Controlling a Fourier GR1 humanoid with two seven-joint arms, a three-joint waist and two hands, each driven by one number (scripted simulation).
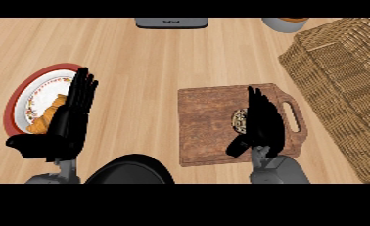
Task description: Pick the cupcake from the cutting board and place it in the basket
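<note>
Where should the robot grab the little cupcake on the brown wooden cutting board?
Probably around its sides, coming from above. The small cupcake sits on the brown wooden cutting board, mostly hidden by the black right hand over it; only its left edge shows.

Right robot hand (259, 122): over the cutting board (209, 122). To its right, the board's handle loop, then a narrow strip of bare tabletop (145, 54), then the wicker basket (332, 73), whose wall rises as the obstacle on that side. Ahead and to its left: open tabletop. Near left: dark round pan (130, 171). Far left: plate (33, 98) under the left robot hand (69, 112).
</note>
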